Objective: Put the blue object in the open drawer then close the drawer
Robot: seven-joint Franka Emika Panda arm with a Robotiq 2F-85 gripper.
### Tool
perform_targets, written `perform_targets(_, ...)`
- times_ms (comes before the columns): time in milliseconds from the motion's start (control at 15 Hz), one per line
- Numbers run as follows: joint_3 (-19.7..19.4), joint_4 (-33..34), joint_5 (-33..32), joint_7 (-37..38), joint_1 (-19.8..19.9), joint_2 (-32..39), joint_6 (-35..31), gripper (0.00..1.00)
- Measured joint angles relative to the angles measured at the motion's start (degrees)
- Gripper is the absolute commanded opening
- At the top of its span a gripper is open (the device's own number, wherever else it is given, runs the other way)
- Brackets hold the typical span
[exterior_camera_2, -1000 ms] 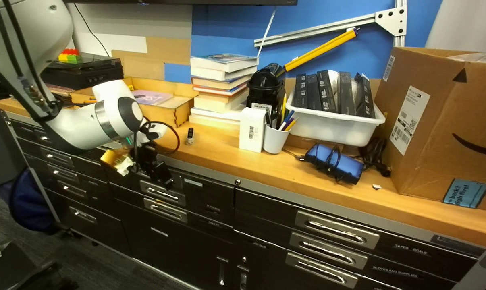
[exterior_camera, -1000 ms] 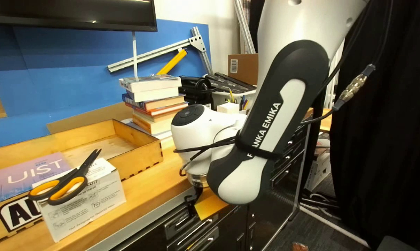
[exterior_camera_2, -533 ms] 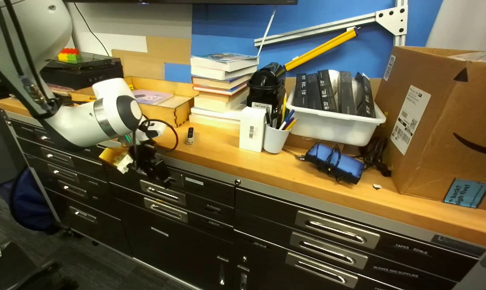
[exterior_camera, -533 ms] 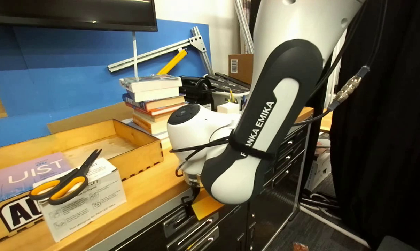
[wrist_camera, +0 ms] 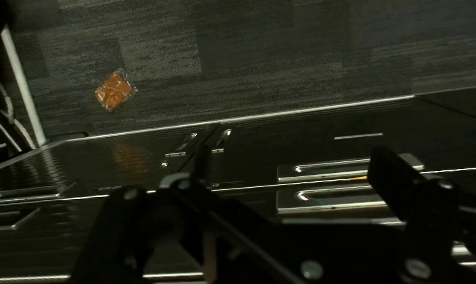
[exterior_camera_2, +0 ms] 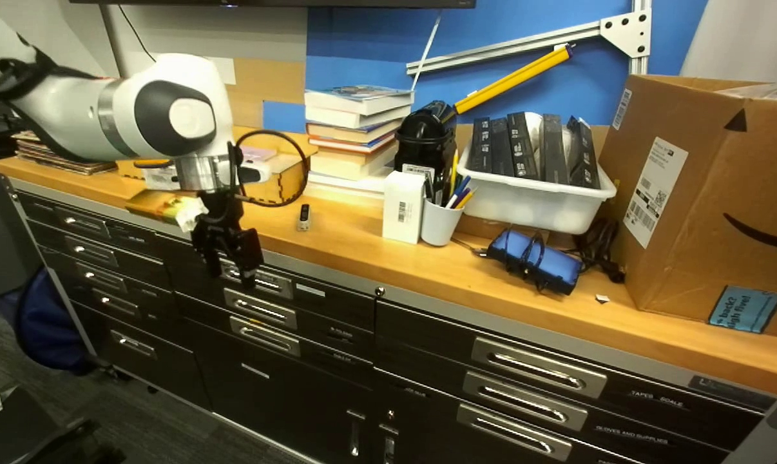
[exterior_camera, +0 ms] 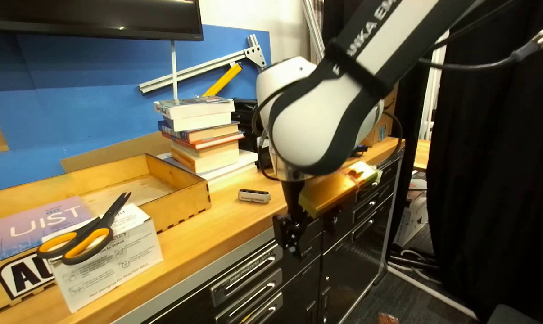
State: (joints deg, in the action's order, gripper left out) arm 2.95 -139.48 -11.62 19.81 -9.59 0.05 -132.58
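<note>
The drawer (exterior_camera_2: 324, 293), the top dark one with a silvery handle plate, looks shut below the worktop. It also shows in an exterior view (exterior_camera: 249, 270). Its inside is hidden. The small light-blue object shows in no view. My gripper (exterior_camera_2: 232, 270) hangs fingers down, just in front of the worktop edge and the drawer's handle. Its fingers are apart with nothing between them, also in an exterior view (exterior_camera: 313, 235). In the wrist view my gripper (wrist_camera: 291, 161) has its two dark fingers wide apart, with the silvery handles of the drawers below visible between them.
On the worktop (exterior_camera_2: 343, 248) stand a small white-and-black device (exterior_camera_2: 304, 218), stacked books (exterior_camera_2: 356, 148), a white box (exterior_camera_2: 402, 206), a pen cup (exterior_camera_2: 440, 222) and a wooden tray (exterior_camera: 181, 204). Scissors (exterior_camera: 91, 234) lie on a white box. An orange packet (wrist_camera: 113, 91) lies on the floor.
The arm has risen and turned, and my gripper has moved up and away from the top drawer's handle, which now shows. The small device on the worktop is now uncovered in an exterior view.
</note>
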Motion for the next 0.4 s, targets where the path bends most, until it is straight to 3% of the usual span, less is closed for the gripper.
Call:
perform_targets(200,0.24,0.66,6.38,-9.46,0.35,-8.98,8.96,1.00)
perform_targets(400,1.05,3.40,9.38,-13.88,0.33,-17.05,17.57,1.00)
